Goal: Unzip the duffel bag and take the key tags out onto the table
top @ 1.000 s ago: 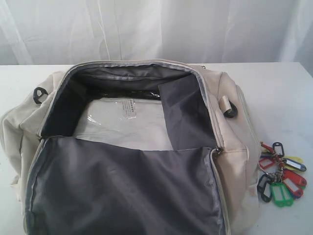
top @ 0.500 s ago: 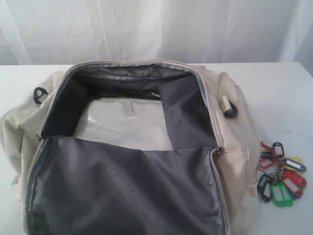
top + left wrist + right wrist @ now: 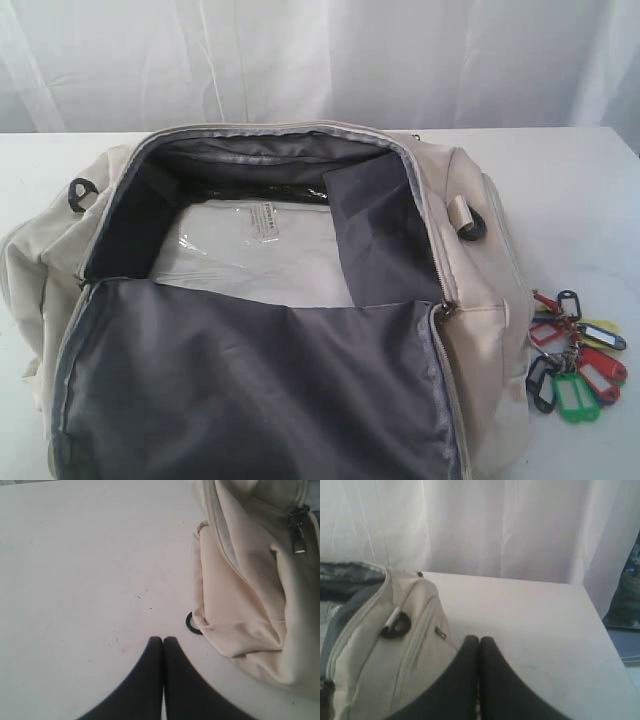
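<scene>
The cream duffel bag [image 3: 480,330] lies unzipped on the white table [image 3: 580,190], its lid folded toward the camera so the dark grey lining [image 3: 250,390] shows. A clear plastic packet [image 3: 250,250] lies inside. The key tags [image 3: 575,360], in red, blue, green, yellow and black, rest on the table to the right of the bag. Neither gripper shows in the exterior view. My left gripper [image 3: 163,641] is shut and empty above bare table, beside the duffel bag [image 3: 245,590]. My right gripper [image 3: 479,640] is shut and empty next to the duffel bag [image 3: 385,650].
A white curtain [image 3: 320,60] hangs behind the table. Black strap rings [image 3: 82,193] sit at the bag's ends, and a silver zip pull [image 3: 299,535] hangs near the zip's end. The table's right edge [image 3: 607,630] lies close to the right gripper.
</scene>
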Robot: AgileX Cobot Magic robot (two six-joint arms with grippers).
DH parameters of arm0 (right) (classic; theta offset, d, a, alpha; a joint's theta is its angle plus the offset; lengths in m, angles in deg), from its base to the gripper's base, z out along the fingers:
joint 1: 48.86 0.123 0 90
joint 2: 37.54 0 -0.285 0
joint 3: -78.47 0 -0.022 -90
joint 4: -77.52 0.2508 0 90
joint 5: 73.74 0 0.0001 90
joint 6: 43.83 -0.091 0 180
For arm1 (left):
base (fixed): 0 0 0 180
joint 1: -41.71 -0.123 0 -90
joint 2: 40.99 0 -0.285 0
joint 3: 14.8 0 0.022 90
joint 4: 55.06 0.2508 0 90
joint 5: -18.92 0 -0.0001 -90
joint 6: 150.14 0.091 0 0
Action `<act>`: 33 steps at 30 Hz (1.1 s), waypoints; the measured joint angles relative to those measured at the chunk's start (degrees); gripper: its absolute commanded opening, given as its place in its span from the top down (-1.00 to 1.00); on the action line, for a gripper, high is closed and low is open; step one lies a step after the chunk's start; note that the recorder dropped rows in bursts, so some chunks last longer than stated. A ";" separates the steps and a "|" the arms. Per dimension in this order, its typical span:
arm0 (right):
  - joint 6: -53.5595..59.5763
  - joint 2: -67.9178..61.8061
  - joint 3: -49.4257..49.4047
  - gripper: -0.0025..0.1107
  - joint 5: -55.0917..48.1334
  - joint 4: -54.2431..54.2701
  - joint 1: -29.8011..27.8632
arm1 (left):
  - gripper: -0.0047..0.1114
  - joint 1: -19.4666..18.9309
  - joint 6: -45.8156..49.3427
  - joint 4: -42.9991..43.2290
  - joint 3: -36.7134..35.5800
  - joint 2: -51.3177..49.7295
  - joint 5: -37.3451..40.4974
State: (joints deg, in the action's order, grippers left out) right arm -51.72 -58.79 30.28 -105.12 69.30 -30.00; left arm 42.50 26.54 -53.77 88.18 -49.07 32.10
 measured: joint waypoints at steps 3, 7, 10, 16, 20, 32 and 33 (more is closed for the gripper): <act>0.11 5.56 -10.59 0.96 0.26 -0.11 0.00 | 0.92 0.00 0.23 0.00 0.00 0.00 0.00; 0.11 8.97 -21.69 0.96 11.42 -0.11 0.00 | 0.92 0.00 0.23 0.00 0.00 0.00 0.00; 0.11 10.63 -27.88 0.96 24.40 -0.11 0.00 | 0.92 0.00 0.34 0.00 0.00 0.00 0.00; 0.11 13.07 -28.80 0.96 13.46 -0.11 -2.56 | 0.92 0.00 0.44 0.00 0.00 0.00 0.00; 0.11 13.07 -28.90 0.96 12.55 0.20 -11.13 | 0.92 0.00 0.44 0.00 0.00 0.00 0.00; 9.69 13.07 -28.90 0.96 12.55 10.76 -15.97 | 0.92 0.00 0.44 0.00 0.00 0.00 0.00; 9.69 13.07 -28.90 0.96 12.55 10.89 -13.56 | 0.92 0.00 0.44 0.00 0.00 0.00 0.00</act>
State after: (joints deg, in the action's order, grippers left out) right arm -42.02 -45.72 1.38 -92.57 80.19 -43.56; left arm 42.50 26.98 -53.77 88.18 -49.07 32.10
